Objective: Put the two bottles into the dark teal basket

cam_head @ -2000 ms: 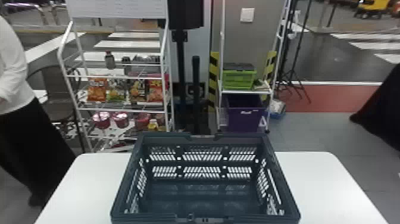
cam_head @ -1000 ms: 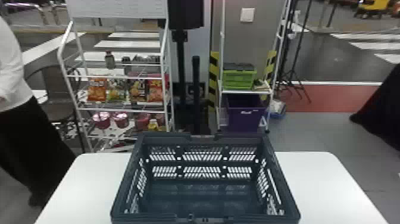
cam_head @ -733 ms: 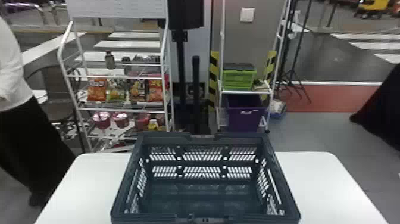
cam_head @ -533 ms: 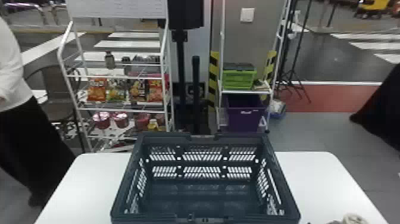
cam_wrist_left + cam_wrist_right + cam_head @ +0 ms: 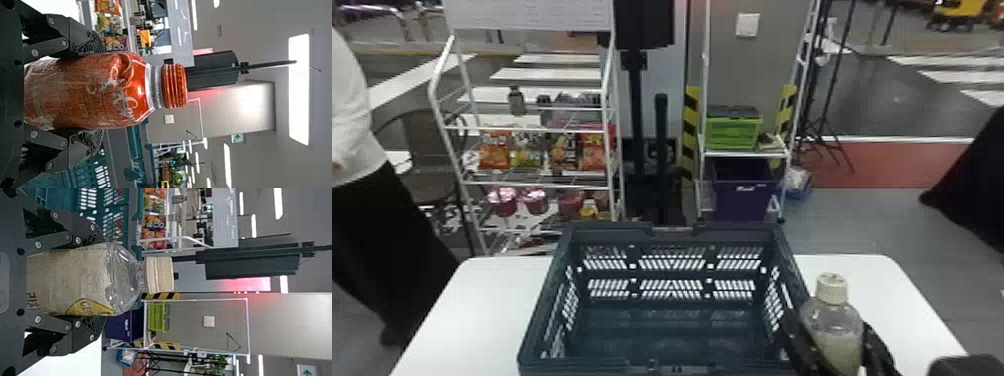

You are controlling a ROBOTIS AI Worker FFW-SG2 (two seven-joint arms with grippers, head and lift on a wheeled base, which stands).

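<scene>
Well, from where I'm standing, the left gripper (image 5: 96, 91) is squeezing an orange bottle (image 5: 101, 88) between its two fingers, one on either side of the body, and the bottle's ridged orange cap (image 5: 174, 86) is pointing upward past them. The right gripper (image 5: 832, 334) is doing likewise, its jaws pinching a clear bottle (image 5: 832, 317) with a pale label (image 5: 62, 280); that one is standing upright in the grip, its cream cap (image 5: 831, 287) showing on top. It's hovering at the right-hand side of the dark teal basket (image 5: 539, 310), though I can't tell whether it's above the rim or just outside it. The basket itself is sitting open side up on the white table (image 5: 467, 310). Behind, to the left, a white rack (image 5: 444, 90) is holding snack bags (image 5: 593, 150), while further right a green crate (image 5: 732, 134) is resting on a shelf above a purple bin (image 5: 742, 200).
</scene>
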